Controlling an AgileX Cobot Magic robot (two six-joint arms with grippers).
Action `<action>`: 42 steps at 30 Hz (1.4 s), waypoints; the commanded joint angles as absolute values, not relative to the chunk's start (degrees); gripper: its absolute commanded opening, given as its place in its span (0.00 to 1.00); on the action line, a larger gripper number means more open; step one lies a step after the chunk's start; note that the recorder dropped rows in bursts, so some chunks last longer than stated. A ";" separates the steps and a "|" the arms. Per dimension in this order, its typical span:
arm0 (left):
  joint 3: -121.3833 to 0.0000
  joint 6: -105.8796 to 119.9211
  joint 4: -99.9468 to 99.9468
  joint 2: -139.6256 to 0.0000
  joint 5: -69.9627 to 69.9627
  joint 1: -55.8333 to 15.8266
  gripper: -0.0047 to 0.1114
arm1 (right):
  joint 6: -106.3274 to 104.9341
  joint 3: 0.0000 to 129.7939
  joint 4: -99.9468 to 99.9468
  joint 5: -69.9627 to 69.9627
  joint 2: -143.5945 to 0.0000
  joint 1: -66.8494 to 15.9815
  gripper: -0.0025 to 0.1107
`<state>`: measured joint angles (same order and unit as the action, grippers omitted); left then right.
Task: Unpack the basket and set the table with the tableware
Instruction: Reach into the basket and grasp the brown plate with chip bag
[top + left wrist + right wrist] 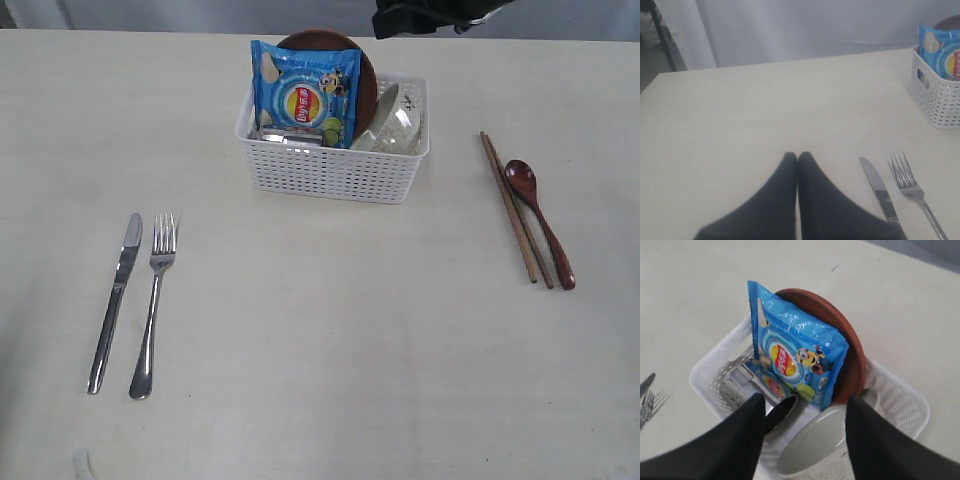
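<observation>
While the white basket (335, 170) sits toward twelve o'clock on the table (330, 400), the right gripper (805, 400) hangs over it with its jaws partly open and nothing between them. The basket's contents lie below the gap between its dark fingers (740, 440). A blue snack packet (305, 95) stands upright in the basket, leaning on the brown plate (365, 70), which stands on edge behind it. The steel cup (782, 410) lies on its side at the packet's foot. The off-white bowl (395, 125) is tipped on its side at the basket's three o'clock end. Of the right arm (430, 15), only a dark part shows at about one o'clock from the basket, at the picture's edge. The left gripper (797, 156) is well above the table with its tips pressed together, empty. Just beside it lie the knife (115, 300) and fork (155, 300), parallel, at about eight o'clock from the basket. The chopsticks (515, 210) and dark red spoon (540, 225) lie side by side between three and four o'clock.
</observation>
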<state>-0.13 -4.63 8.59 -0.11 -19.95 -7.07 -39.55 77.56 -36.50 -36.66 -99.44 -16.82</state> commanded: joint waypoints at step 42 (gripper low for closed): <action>0.00 -4.76 8.49 0.00 -19.92 -7.36 0.04 | -55.53 99.19 -46.03 -45.78 -123.16 -14.05 0.61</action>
